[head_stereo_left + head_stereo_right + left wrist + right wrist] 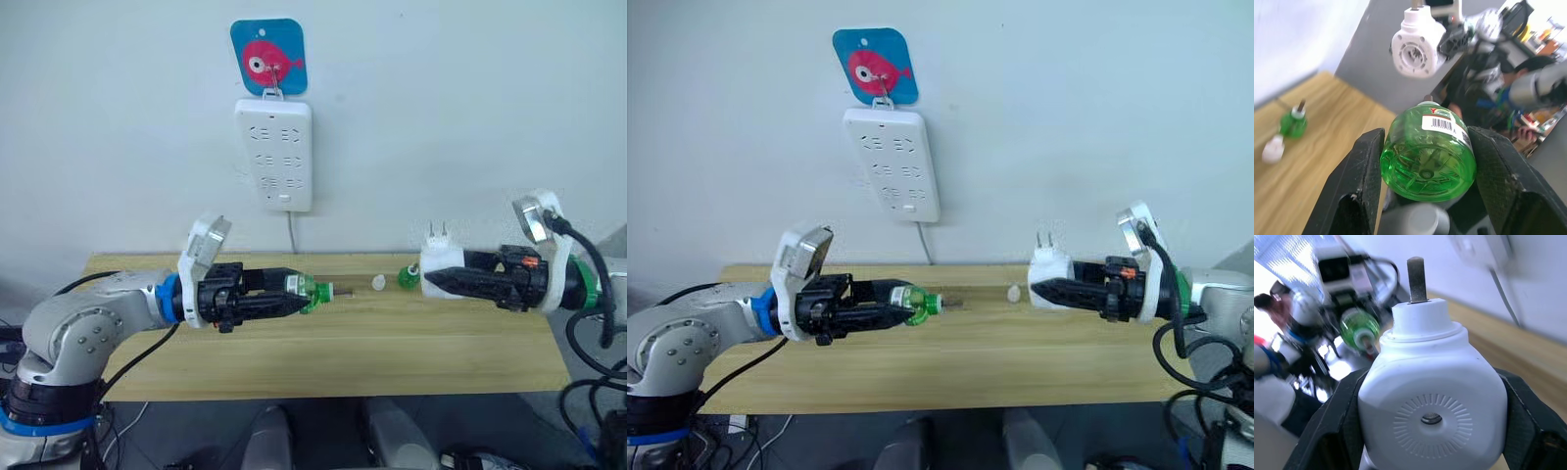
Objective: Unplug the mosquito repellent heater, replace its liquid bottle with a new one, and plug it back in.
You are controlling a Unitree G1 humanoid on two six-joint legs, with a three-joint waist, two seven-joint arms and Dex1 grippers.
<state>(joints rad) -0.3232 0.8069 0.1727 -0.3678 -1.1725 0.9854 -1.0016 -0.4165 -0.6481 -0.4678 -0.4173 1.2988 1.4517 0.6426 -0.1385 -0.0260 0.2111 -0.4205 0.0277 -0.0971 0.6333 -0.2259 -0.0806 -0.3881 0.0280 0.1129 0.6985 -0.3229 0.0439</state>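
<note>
Both grippers loaded above the light wooden table [323,343].
Left gripper [294,296] pinches the green translucent liquid bottle [312,291]; right gripper [431,279] clamps the small white rounded plastic heater [434,257], prongs upward, well apart from the bottle.

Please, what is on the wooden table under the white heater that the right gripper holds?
Under and beside the heater on the table lie a small green bottle and a white cap. The right gripper covers whatever lies further under it.

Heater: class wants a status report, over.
Left gripper shut on new bottle. Right gripper shut on heater, unplugged. Old bottle and cap on table.
</note>
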